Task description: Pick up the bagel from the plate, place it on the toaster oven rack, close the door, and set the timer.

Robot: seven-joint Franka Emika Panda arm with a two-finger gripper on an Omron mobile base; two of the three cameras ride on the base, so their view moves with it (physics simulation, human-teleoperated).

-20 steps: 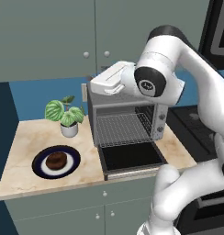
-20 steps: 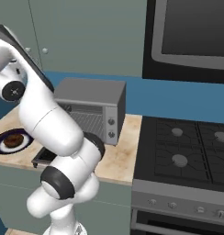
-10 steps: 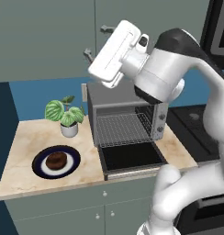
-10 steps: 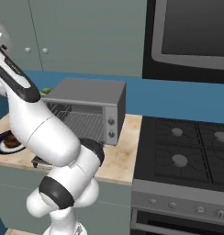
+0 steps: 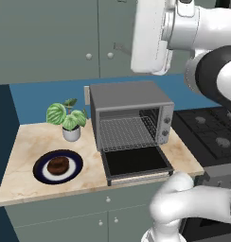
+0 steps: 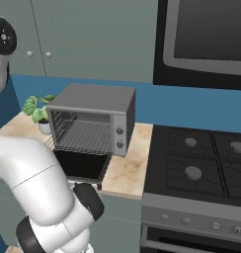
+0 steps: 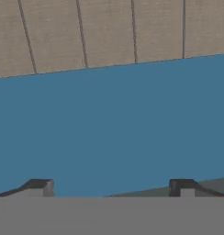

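Marbled beige stone counter [image 5: 27, 163] under grey-green cabinets, with one oven, one plate, one bun.

One small chocolate-brown ring-shaped bagel [image 5: 57, 165] lies on the white centre of one round navy-rimmed plate [image 5: 75, 160], left of the boxy grey metal toaster oven [image 5: 129, 113]. Its dark-glass drop-down door [image 5: 135, 162] lies open flat, baring one silver wire rack [image 5: 126, 133]. One leafy green plant in a white pot [image 5: 67, 120] stands just behind the plate. The gripper [image 7: 112, 188] is raised, its two dark fingertips [image 7: 39, 187] spread wide, grasping nothing, facing a smooth blue wall.
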